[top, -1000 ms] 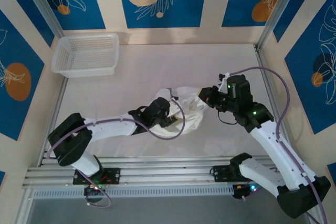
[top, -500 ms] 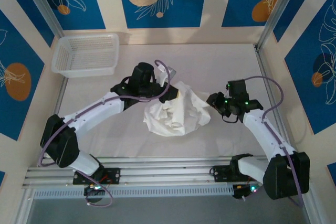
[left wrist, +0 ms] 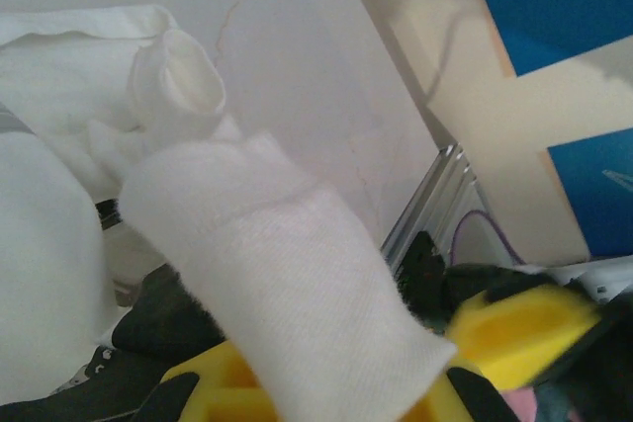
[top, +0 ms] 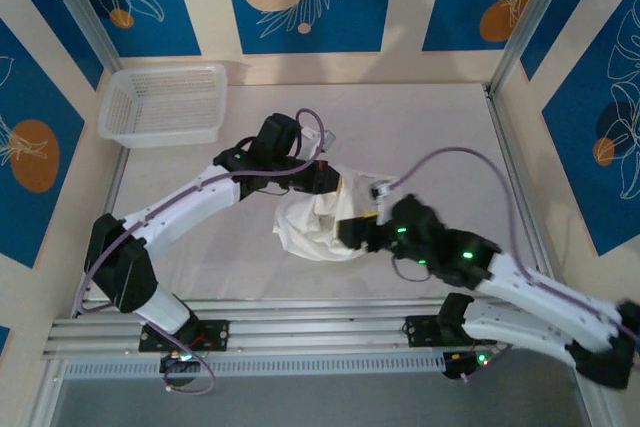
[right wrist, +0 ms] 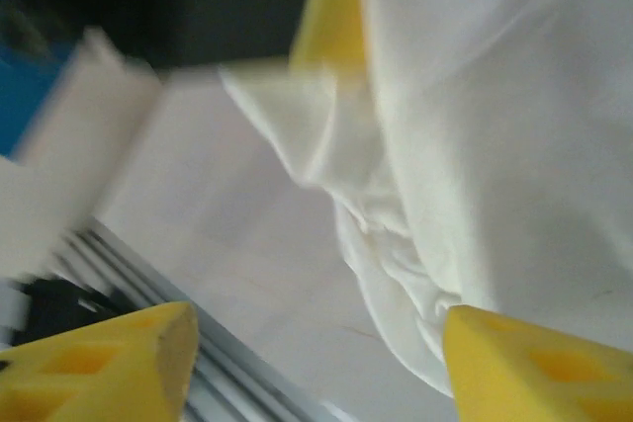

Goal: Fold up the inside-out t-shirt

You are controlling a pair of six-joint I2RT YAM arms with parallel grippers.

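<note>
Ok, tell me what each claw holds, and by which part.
Left claw grips the t-shirt by a fabric strip at its far edge; right claw open, holding nothing.

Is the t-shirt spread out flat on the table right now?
No, the top view shows the t-shirt bunched and crumpled, held up above the table, with the left hand and right hand at its edges.

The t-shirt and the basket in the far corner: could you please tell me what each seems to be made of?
The t-shirt looks like thin, matte white knit cloth, perhaps cotton or a blend. It crumples into soft wrinkles, and the left wrist view shows a fine weave. The basket looks like white moulded plastic, going by its stiff rim and regular open-mesh walls.
</note>
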